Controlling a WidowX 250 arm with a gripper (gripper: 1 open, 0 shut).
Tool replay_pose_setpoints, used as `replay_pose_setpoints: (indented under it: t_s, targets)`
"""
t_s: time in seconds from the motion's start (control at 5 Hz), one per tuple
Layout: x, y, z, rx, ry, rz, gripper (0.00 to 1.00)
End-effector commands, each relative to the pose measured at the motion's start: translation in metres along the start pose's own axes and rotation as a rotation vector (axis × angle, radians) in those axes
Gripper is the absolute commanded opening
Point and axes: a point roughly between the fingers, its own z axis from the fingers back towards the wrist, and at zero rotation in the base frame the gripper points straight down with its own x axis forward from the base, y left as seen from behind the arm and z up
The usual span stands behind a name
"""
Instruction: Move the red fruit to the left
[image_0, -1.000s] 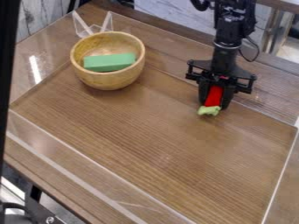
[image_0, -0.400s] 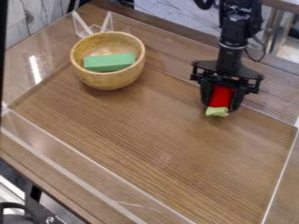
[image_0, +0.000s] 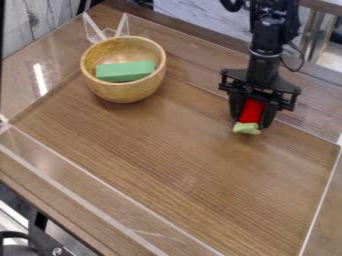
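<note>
The red fruit (image_0: 247, 119) lies on the wooden table at the right, its green cap pointing toward the front edge. My gripper (image_0: 257, 108) points straight down over it. The black fingers (image_0: 230, 100) stand on either side of the fruit's red body, spread apart and open. The upper part of the fruit is hidden between the fingers and under the gripper's body.
A wooden bowl (image_0: 124, 91) holding a green rectangular block (image_0: 123, 71) stands at the back left. The table's (image_0: 174, 170) raised clear edge runs along the left and front. The table's back edge runs behind the arm.
The fingers, shut tight on the fruit a second ago, have spread apart around it. The hand has shifted only slightly to the right, and the fruit rests on the table.
</note>
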Motion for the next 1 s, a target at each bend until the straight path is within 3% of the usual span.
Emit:
replay_pose_setpoints:
  t_s: [0.0, 0.2, 0.4, 0.6, 0.8]
  targets:
    - [0.009, 0.011, 0.03, -0.018, -0.105, -0.004, 0.0]
    - [0.01, 0.021, 0.03, -0.012, -0.119, -0.006, 0.0]
    - [0.006, 0.02, 0.027, -0.005, -0.121, -0.011, 1.0]
    - [0.008, 0.02, 0.029, -0.012, -0.123, -0.02, 0.0]
    - [0.009, 0.021, 0.041, -0.027, -0.135, -0.03, 0.0]
